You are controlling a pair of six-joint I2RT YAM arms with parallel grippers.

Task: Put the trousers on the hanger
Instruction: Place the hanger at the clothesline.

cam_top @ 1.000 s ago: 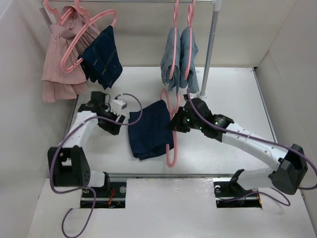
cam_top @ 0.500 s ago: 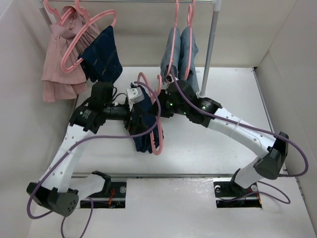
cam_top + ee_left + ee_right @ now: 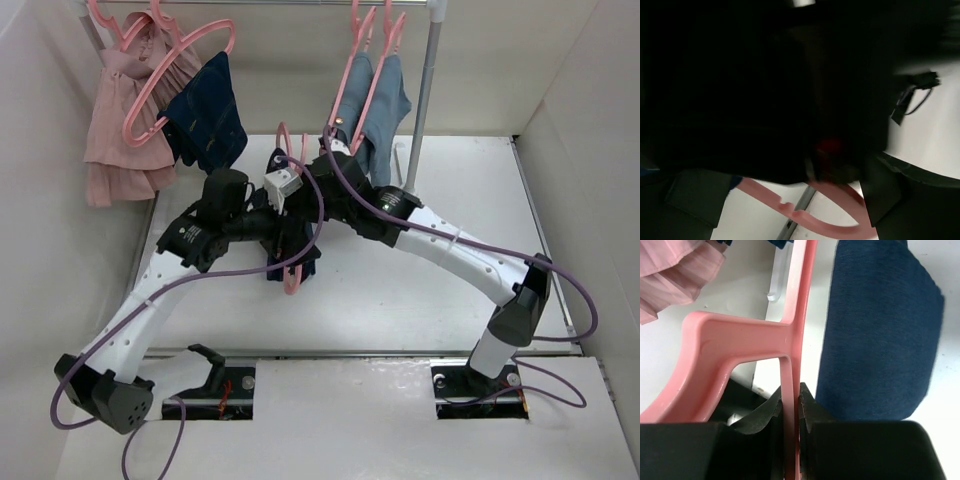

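The pink hanger (image 3: 291, 276) is held up off the white table (image 3: 450, 180), upright, with its hook towards the rail. The dark navy trousers (image 3: 300, 255) hang folded over it. My right gripper (image 3: 306, 182) is shut on the hanger's thin bar; in the right wrist view the bar (image 3: 795, 315) passes between the closed fingers of that gripper (image 3: 791, 405), with the trousers (image 3: 880, 340) just to the right. My left gripper (image 3: 286, 226) is right against the trousers. In the left wrist view the black right gripper fills most of the frame, the left gripper's fingers (image 3: 695, 195) stand apart, and the hanger (image 3: 815, 220) curves below.
A rail at the back carries a pink garment (image 3: 125, 110), a smaller navy garment (image 3: 210, 115) and light blue-grey jeans (image 3: 378, 105) on pink hangers. A grey pole (image 3: 420, 100) stands at the back right. White walls close in both sides.
The right arm has lifted the hanger with the trousers off the table and carried it back and left. The left arm has risen and followed to the trousers.
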